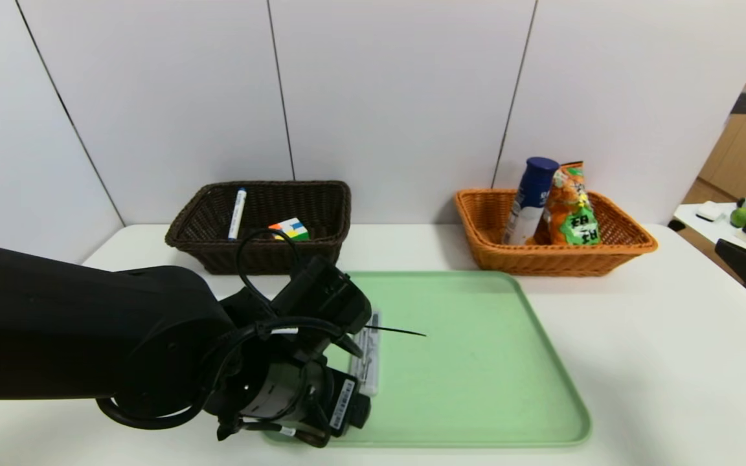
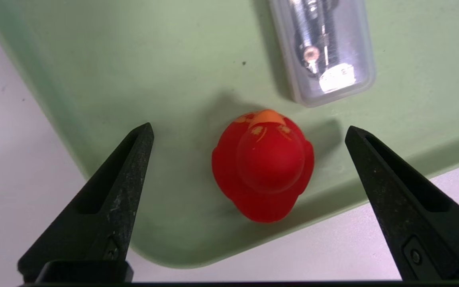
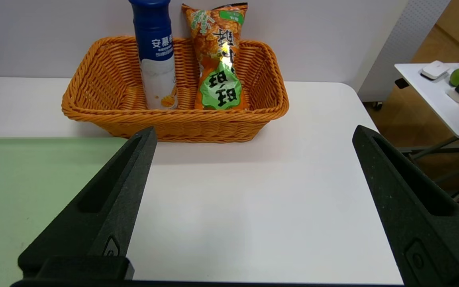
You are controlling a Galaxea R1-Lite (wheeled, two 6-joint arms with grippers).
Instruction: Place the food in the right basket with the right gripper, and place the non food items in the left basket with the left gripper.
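Note:
A red rubber duck [image 2: 263, 167] stands in the near left corner of the green tray [image 2: 153, 59]. A clear case of metal tools [image 2: 325, 52] lies just beyond it and also shows in the head view [image 1: 368, 356]. My left gripper [image 2: 249, 127] is open and hangs above the duck, one finger on each side, not touching it. In the head view my left arm [image 1: 282, 362] hides the duck. My right gripper [image 3: 254, 128] is open and empty over the bare table in front of the orange basket [image 3: 173, 123].
The dark brown basket [image 1: 321, 194] at the back left holds a marker [image 1: 237, 212] and a colour cube [image 1: 290, 228]. The orange basket [image 1: 632, 243] holds a blue bottle [image 1: 528, 200] and a snack bag [image 1: 570, 207]. A side table [image 1: 703, 217] stands at the far right.

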